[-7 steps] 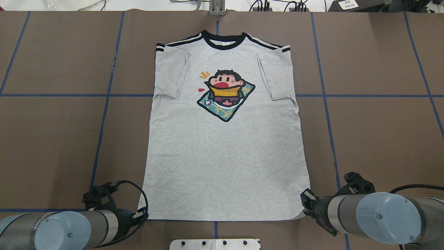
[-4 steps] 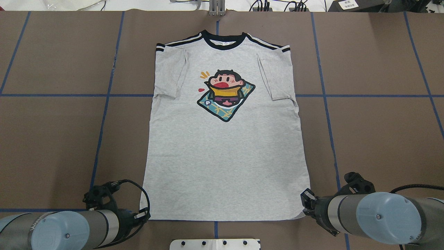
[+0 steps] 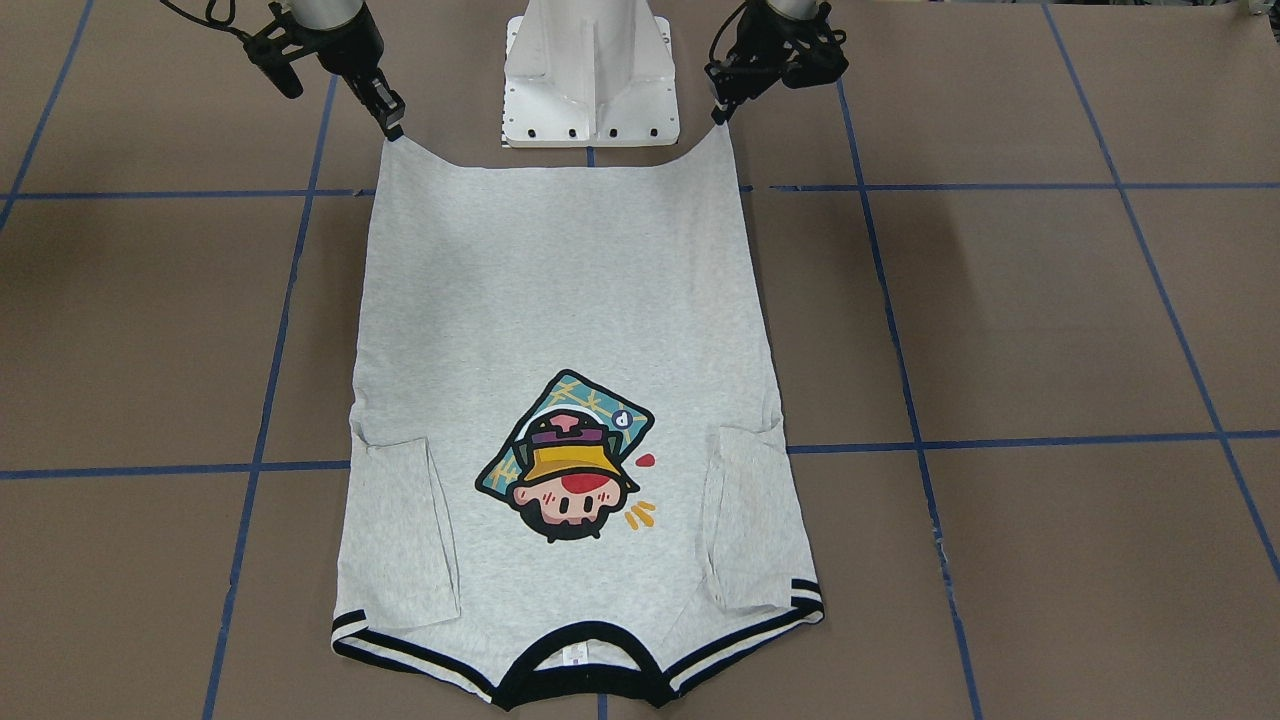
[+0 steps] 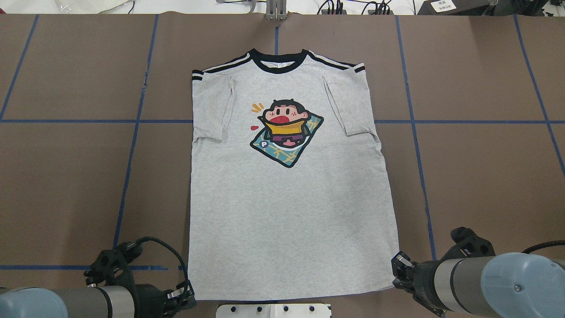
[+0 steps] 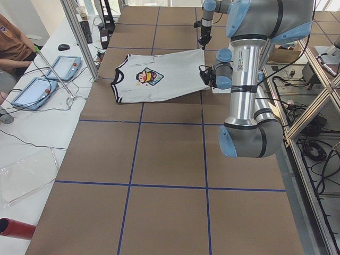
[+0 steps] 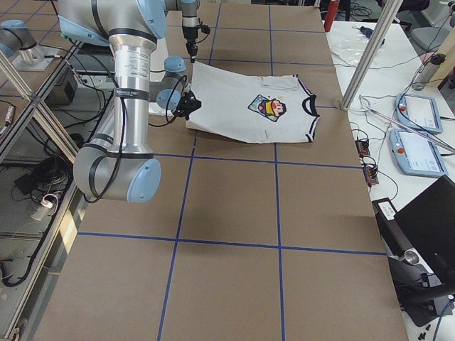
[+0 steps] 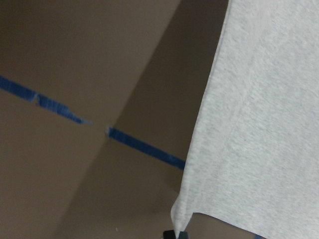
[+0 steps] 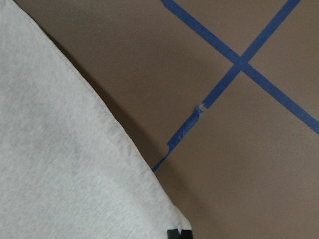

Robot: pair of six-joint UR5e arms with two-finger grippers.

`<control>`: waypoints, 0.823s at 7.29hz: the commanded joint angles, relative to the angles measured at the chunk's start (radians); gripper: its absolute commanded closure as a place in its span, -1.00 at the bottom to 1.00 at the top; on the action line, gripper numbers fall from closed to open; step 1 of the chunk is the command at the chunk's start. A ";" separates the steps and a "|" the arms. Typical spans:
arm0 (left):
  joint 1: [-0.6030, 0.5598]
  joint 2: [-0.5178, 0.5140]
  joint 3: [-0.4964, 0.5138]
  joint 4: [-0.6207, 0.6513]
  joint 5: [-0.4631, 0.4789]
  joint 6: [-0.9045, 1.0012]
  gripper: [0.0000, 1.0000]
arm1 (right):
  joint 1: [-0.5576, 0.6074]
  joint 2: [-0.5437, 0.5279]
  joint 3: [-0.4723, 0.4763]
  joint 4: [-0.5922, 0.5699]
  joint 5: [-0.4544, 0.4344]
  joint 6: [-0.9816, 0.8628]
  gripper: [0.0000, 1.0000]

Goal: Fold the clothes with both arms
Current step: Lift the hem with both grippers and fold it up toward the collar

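1. The T-shirt (image 4: 287,198) lies face up in the middle of the table (image 4: 66,176). Its black collar (image 4: 277,62) is at the far side from the robot, and its hem (image 3: 580,172) is just in front of the white pedestal base (image 3: 590,80). Both sleeves (image 4: 212,110) are folded in over the body, so the shirt makes one long rectangle with the cartoon print (image 4: 286,132) showing.

2. We judge it to be light, soft, limp jersey. It has no stiffness of its own, it will sag between any two held points, and it will drag on the table rather than glide. It is not fragile, but it will skew or wrinkle if one side travels ahead of the other.

3. We think the two hem corners are the right places to hold it, and both are taken.
   - The left gripper (image 4: 187,293) is pinched on the hem corner on its side.
   - The right gripper (image 4: 397,269) is pinched on the other corner.
   - In each wrist view the corner is drawn into a small peak at a black fingertip, with shadow under the cloth. So we read the corners as raised while the rest lies flat.

4. For the lengthwise fold, we expect both corners must rise together and go toward the collar at equal height and pace, with the hem kept taut between them.

5. Around the shirt is the brown table covering, crossed by blue tape lines (image 4: 133,145).
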 commanded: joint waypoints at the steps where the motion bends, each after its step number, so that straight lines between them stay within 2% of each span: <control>1: -0.051 -0.009 -0.090 0.043 -0.002 0.009 1.00 | 0.099 -0.004 0.044 -0.002 0.011 -0.007 1.00; 2: -0.148 -0.037 -0.076 0.045 -0.014 0.138 1.00 | 0.183 0.031 0.004 -0.005 0.014 -0.077 1.00; 3: -0.269 -0.089 -0.017 0.045 -0.020 0.305 1.00 | 0.306 0.150 -0.118 -0.026 0.014 -0.245 1.00; 4: -0.381 -0.164 0.092 0.044 -0.039 0.414 1.00 | 0.396 0.286 -0.254 -0.079 0.027 -0.348 1.00; 5: -0.470 -0.242 0.225 0.043 -0.068 0.479 1.00 | 0.491 0.393 -0.351 -0.127 0.065 -0.420 1.00; 6: -0.530 -0.309 0.345 0.033 -0.071 0.541 1.00 | 0.564 0.485 -0.467 -0.129 0.097 -0.503 1.00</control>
